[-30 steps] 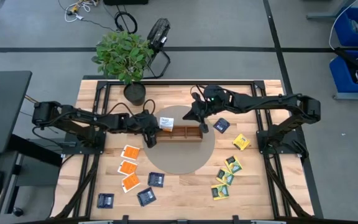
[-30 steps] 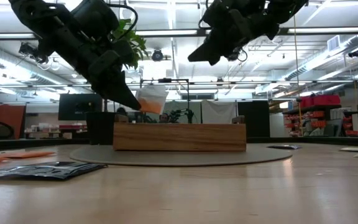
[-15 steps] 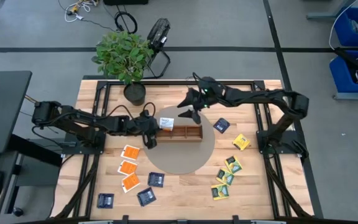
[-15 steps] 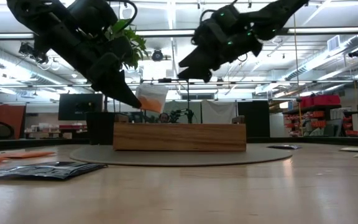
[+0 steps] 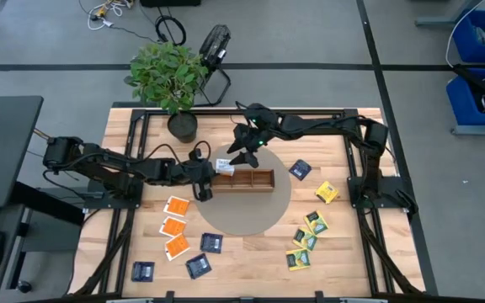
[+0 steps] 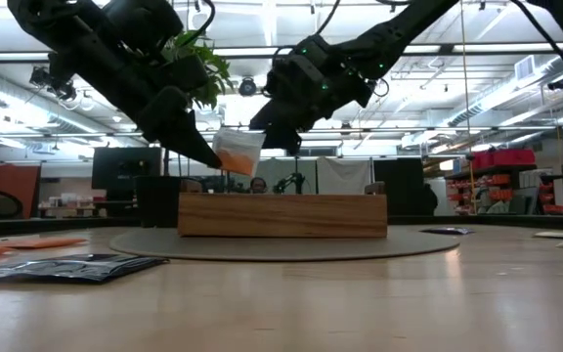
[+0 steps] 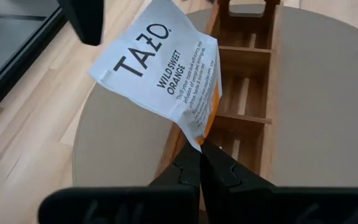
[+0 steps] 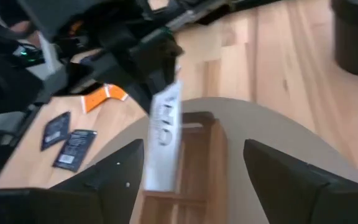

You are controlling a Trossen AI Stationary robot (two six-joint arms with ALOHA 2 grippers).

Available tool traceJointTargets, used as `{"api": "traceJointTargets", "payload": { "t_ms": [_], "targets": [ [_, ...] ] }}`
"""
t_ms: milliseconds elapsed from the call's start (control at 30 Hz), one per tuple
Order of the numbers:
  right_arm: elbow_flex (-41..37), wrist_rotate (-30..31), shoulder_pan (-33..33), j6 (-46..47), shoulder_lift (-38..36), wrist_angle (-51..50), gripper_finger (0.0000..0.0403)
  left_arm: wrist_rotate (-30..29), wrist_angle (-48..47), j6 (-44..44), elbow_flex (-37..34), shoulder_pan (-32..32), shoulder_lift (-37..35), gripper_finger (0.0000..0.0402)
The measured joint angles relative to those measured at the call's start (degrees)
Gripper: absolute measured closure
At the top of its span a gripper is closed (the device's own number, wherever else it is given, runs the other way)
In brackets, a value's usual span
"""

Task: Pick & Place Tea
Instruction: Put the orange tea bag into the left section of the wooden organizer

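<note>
While the left gripper (image 5: 211, 171) pinches one corner of a tea packet (image 5: 224, 166), its fingers (image 7: 219, 169) closed tight on the orange-and-white paper, the packet hangs in the air over the 9 o'clock end of the wooden tray (image 5: 251, 179). The left wrist view shows the packet's white face (image 7: 160, 68) with dark print, tilted, above the tray's end compartment (image 7: 244, 62). In the low view the packet (image 6: 237, 152) sits clear of the tray's top edge (image 6: 281, 200), not touching it.

The right gripper (image 5: 241, 151) hovers at about 12 o'clock from that same end of the tray, just beside the held packet, with its fingers (image 8: 114, 180) spread wide and holding nothing. Seen from its wrist camera, the packet (image 8: 164, 140) stands edge-on between the two fingers.

The tray lies on a round grey mat (image 5: 251, 215) near the middle of the table (image 5: 343, 252). Other tea packets lie flat on the wood: three orange ones (image 5: 175, 225) at 8 o'clock from the mat, three dark blue ones (image 5: 199, 265) at 7 o'clock, a dark blue one (image 5: 300, 169) at 2 o'clock, one yellow packet (image 5: 327, 193) at 3 o'clock and a cluster of yellow-green packets (image 5: 306, 240) at 4 o'clock. A potted plant (image 5: 168, 76) stands at the table's 11 o'clock edge.
</note>
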Motion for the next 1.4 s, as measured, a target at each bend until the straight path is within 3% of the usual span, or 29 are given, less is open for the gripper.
{"api": "traceJointTargets", "payload": {
  "t_ms": [200,367,567,800,1133,1400],
  "targets": [
    [0.7,-1.8,0.5,-0.1,0.2,-0.4,0.0125,-1.2,0.0,0.0,0.0,0.0,0.0,0.0399],
    [0.7,-1.7,1.6,-0.8,0.2,-1.7,0.0159,-1.3,0.0,-0.1,0.0,0.0,0.0,0.0399],
    [0.7,-1.1,3.2,-3.7,0.2,-1.6,0.0251,-1.2,0.0,-0.2,0.0,0.0,0.0,0.0399],
    [0.7,6.2,4.7,-7.9,0.2,-1.1,0.0389,-1.3,-0.1,-0.4,0.0,0.0,0.0,0.0399],
    [0.7,8.1,5.4,-10.8,0.2,-0.3,0.0399,-1.2,-0.3,-1.1,0.0,0.0,0.0,0.0398],
    [0.6,10.8,5.4,-10.9,0.2,0.0,0.0401,0.3,-0.8,-2.3,0.0,-1.9,0.0,0.0348]
  ]
}}
